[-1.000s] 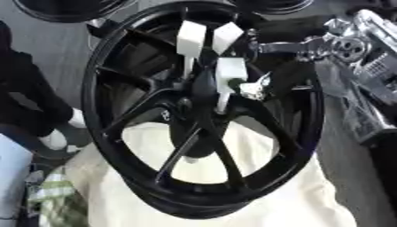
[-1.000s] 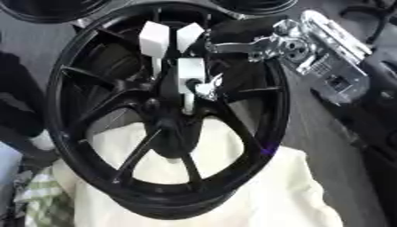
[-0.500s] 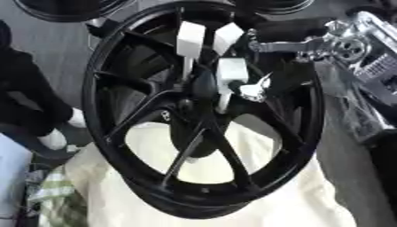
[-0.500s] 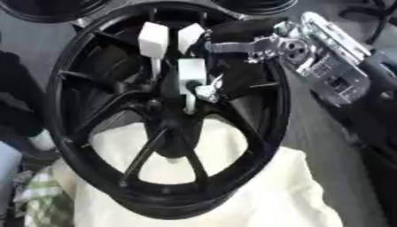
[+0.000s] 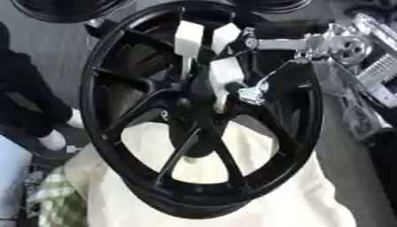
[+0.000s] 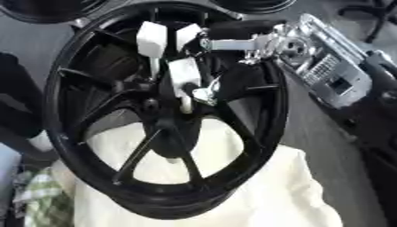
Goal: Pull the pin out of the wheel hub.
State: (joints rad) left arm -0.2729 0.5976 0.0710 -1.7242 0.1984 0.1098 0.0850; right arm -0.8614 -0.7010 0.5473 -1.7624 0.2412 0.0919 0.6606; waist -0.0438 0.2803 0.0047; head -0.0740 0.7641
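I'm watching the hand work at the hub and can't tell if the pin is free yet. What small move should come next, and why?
Probably a short, straight pull away from the hub. The right hand has its black-tipped fingers gathered at the wheel centre, seemingly round the pale pin, which looks still seated. Pulling along its axis should avoid jamming.

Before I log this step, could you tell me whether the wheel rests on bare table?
No, the black wheel lies on a cream cloth spread beneath its lower rim.
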